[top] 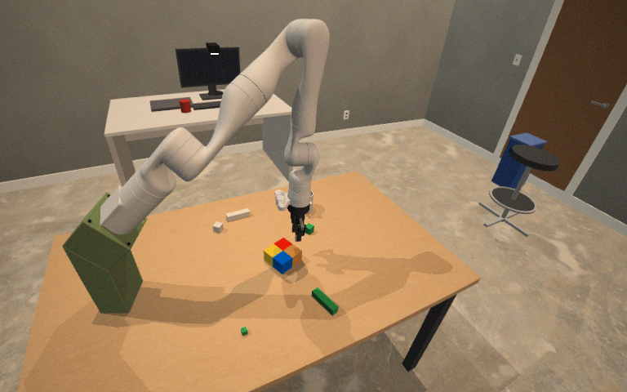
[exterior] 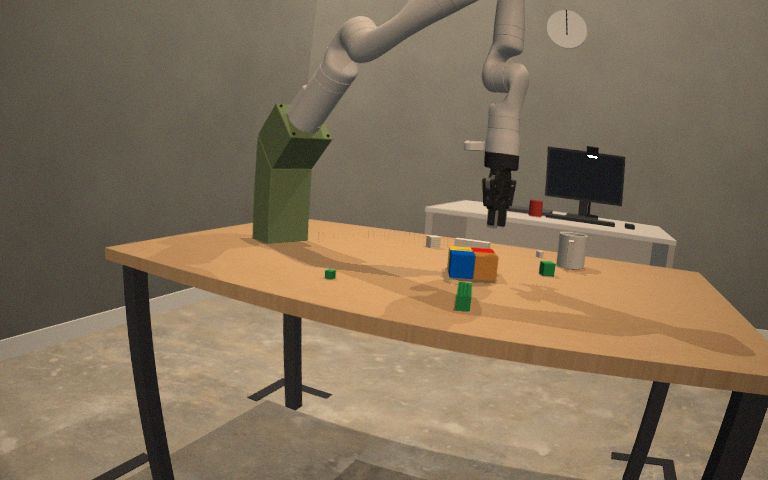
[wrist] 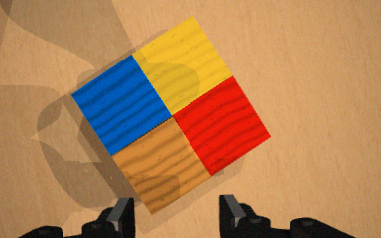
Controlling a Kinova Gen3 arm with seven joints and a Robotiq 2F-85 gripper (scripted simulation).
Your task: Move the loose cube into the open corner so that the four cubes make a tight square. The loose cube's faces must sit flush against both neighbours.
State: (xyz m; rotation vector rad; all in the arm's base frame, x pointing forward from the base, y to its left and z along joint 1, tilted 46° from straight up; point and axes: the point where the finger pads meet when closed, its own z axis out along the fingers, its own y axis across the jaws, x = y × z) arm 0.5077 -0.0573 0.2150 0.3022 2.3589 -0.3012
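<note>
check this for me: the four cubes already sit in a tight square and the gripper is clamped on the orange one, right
Not quite. The four cubes do sit in a tight square, but the gripper is not clamped on the orange cube. The wrist view shows its fingers apart with nothing between them, and the exterior view shows it hanging above the cubes.

the half-open, empty gripper [top: 298,236] hangs above four cubes [top: 282,255] packed square on the table [top: 415,258].
</note>
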